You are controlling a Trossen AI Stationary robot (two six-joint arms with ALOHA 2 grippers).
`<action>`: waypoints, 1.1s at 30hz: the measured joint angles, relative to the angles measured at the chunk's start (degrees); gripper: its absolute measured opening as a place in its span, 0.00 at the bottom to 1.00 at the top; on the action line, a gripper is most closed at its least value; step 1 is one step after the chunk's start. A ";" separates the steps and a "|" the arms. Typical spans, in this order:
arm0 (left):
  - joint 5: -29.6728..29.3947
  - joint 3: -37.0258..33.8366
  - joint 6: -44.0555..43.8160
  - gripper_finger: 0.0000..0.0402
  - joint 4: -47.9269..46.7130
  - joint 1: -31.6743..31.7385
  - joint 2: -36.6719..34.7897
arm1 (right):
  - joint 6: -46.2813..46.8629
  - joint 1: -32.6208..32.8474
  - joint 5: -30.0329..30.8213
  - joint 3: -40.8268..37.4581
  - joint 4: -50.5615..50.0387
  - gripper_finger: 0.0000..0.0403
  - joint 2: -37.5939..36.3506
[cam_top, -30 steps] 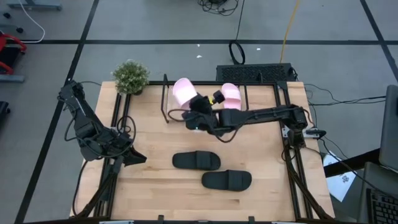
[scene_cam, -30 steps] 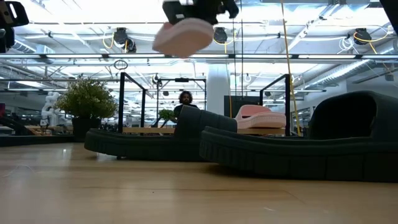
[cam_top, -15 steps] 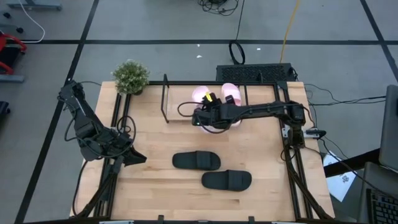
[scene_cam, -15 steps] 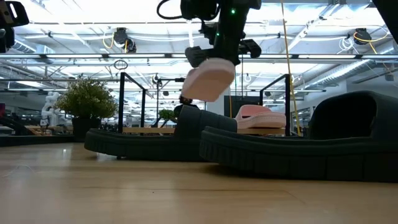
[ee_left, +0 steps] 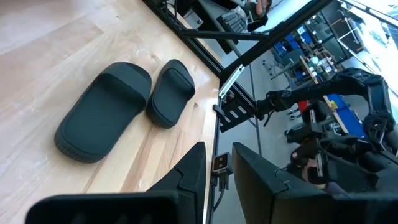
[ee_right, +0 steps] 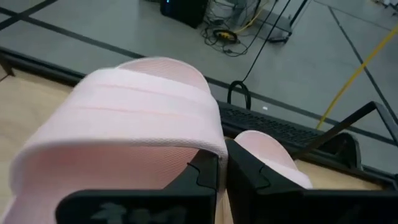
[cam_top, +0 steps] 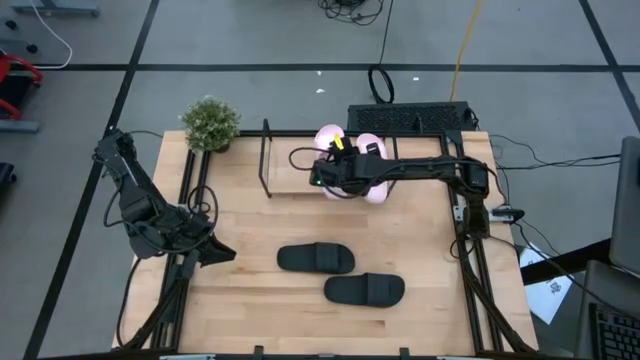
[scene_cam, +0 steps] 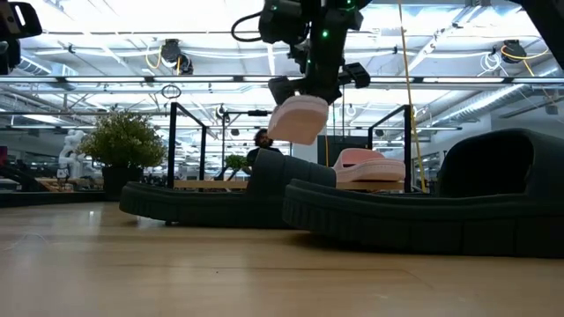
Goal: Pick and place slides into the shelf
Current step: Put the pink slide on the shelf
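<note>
My right gripper (cam_top: 335,165) reaches in from the table's right and is shut on a pale pink slide (cam_top: 329,140), held in the air above the shelf (cam_top: 287,181), a black rod rack with a light board at the table's far side. In the low view this slide (scene_cam: 299,118) hangs tilted under the gripper. The second pink slide (cam_top: 373,152) lies sole down on the shelf board just to the right. Two black slides (cam_top: 315,258) (cam_top: 365,290) lie sole down on the tabletop nearer me. My left gripper (cam_top: 222,252) waits open over the table's left side. My right gripper pinches the pink slide's wide strap at its edge (ee_right: 208,148) between the two fingers (ee_right: 203,173). The fingers come slanting down from the table's right. The slide is lifted clear, tilted, with its sole (scene_cam: 304,126) facing down and toward me.
A potted plant (cam_top: 210,122) stands at the far left corner beside the shelf's left upright rod (cam_top: 266,158). Black frame rails (cam_top: 466,250) run along both table sides. A dark flat device (cam_top: 410,117) lies beyond the far edge. Bare board shows left of the held slide.
My right gripper has carried the pink slide toward the table's right and far edge, from over the shelf's left part to beside the other pink slide. It came down from its high position, and the slide has turned in the hold. It has stayed shut on the slide.
</note>
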 joint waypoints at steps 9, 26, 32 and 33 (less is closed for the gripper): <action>0.00 0.00 -0.17 0.18 0.00 0.01 0.00 | -0.04 -2.14 0.92 -0.02 -1.82 0.00 0.07; 0.00 0.00 0.04 0.18 -0.02 0.00 0.00 | 0.14 -4.32 -1.77 0.00 -2.55 0.00 1.07; 0.00 0.00 0.05 0.18 -0.07 0.00 0.00 | -0.02 -4.69 -2.36 -0.02 -3.22 0.00 2.08; 0.00 0.00 0.06 0.18 -0.07 -0.01 0.00 | -0.02 -4.83 -2.36 -0.02 -3.62 0.00 2.08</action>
